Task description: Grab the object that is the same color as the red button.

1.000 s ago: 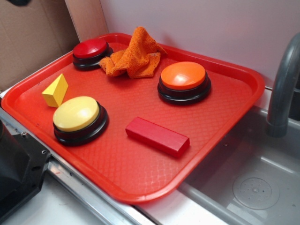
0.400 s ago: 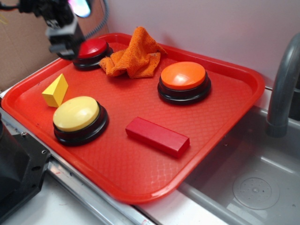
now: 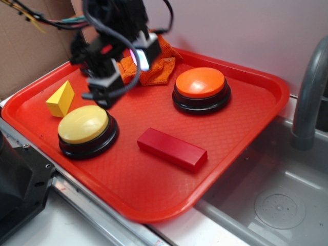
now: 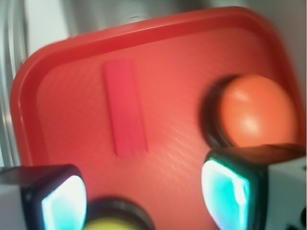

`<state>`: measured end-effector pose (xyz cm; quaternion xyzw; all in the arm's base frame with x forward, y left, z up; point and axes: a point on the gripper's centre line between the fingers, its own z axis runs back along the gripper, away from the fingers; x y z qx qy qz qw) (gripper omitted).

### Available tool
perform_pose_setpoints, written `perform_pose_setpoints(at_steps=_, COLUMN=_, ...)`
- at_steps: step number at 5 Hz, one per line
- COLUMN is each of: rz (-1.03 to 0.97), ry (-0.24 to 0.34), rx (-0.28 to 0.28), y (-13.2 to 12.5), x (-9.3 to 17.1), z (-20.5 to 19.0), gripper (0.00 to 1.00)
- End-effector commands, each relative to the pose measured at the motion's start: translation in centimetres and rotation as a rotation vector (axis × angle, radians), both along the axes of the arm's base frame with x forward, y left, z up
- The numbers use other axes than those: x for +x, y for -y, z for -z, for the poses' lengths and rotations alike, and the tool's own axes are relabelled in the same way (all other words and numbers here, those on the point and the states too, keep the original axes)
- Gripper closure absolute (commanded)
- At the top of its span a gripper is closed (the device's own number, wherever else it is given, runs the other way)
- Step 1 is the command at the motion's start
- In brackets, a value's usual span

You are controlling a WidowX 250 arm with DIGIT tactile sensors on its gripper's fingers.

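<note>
Hovering above the far-left part of the red tray (image 3: 256,110), the pincer (image 4: 144,196) is standing with its two fingers set wide apart and nothing between them, as the wrist view is showing. The object, a long flat red block (image 3: 172,149), is lying on the tray floor toward the near right of the pincer, well apart from it and beyond the yellow button (image 3: 84,125), whose dome is peeking in just under the fingers. In the exterior view the block's long axis is running from left-far to right-near; in the wrist view it is pointing almost straight ahead, so the open fingers are already roughly straddling its short width, and the coming reach is looking like mostly a travel forward and down. The arm is blurring with motion and is covering the red button entirely, along with part of the orange cloth (image 3: 159,69). The orange button (image 3: 200,83) is sitting far right of the block, apart from it.
</note>
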<state>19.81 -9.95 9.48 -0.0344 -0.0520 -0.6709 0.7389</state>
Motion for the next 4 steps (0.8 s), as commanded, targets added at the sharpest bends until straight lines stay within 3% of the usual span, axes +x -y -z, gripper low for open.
perform_pose_setpoints(at_steps=1, rz=0.342, ry=-0.127, rx=-0.046, y=2.9, x=-1.4, z=4.5, gripper=0.0)
perform_pose_setpoints(at_steps=3, rz=0.241, ry=-0.14, rx=0.014, y=3.6, x=-2.8, z=5.2, gripper=0.0)
perform_pose_setpoints(at_steps=4, rz=0.171, ry=-0.126, rx=0.099, y=3.8, x=-2.7, z=6.4, gripper=0.0)
